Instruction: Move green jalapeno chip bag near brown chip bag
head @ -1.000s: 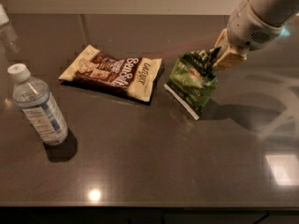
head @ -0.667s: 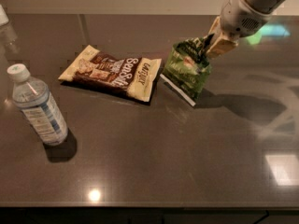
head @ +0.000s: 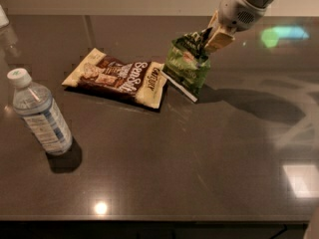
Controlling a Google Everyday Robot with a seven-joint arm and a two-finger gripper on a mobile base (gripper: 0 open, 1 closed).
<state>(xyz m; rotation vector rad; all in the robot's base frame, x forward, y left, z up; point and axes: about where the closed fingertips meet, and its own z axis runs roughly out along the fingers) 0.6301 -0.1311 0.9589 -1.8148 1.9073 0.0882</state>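
Hold: gripper (head: 208, 37) high at the right rear of the counter (head: 199, 183), reaching in from the upper right, fingers starting to open at the crumpled top seal of the green jalapeno chip bag (head: 186, 67).

Where the bag is: hanging straight down from there, directly under and a little left of the fingertips, nearly upright, lower white sealed edge down at the counter; resting there or only grazing, cannot tell.

Long axis: top to bottom while held, the white bottom strip slanting down toward the right.

Neighbour: brown chip bag (head: 117, 77) flat on the counter, just left of the green bag, lengthwise left to right and dipping slightly toward the right, near cream end just beside the green bag's lower left corner; touching or a sliver apart, cannot tell.

Deciding relation: target lying to the left of the held bag, with almost no room left between the two.

Look of the bag: glossy green, creased and bunched near the grip, pale label patch mid-face, lettering too soft to read.

Stage, as a judgement: placement all but made; likely only finishing letting go left.

Risk, as a judgement: upright bag liable to flop on release, possibly onto the brown one.

Also on the counter: water bottle (head: 39, 114) upright at front left, well apart.
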